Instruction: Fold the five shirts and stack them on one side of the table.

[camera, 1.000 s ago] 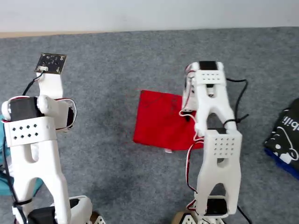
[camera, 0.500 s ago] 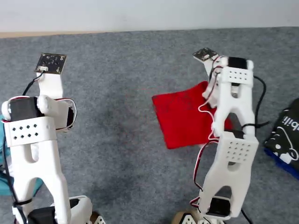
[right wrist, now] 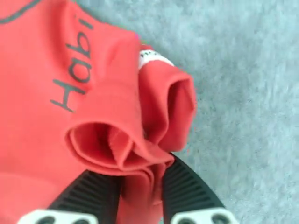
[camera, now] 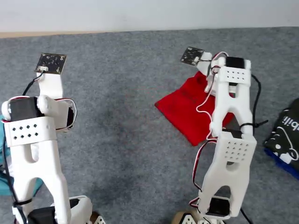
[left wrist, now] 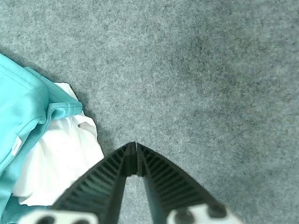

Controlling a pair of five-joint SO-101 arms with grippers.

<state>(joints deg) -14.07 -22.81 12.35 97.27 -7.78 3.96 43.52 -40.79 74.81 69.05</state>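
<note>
Likely soft, light and apt to slump open, the folded red shirt (camera: 184, 109) lies toward 2 o'clock on the counter (camera: 117, 140). The right pincer (right wrist: 140, 186) clamps its bunched edge, best through all layers, while the left pincer (left wrist: 136, 158) is closed and empty.

Ahead of the left claw (left wrist: 136, 150), open grey mat (left wrist: 210, 70) gave free passage. Just beside that claw, 2 garments blocked the way: a teal shirt (left wrist: 23, 107) against a white shirt (left wrist: 60, 163). The red shirt (right wrist: 93, 93) bunched between the right claw (right wrist: 140, 173)'s fingers and spread ahead. Mat opened beside it, and a dark shirt (camera: 286, 133) lay well off its outer side.
</note>
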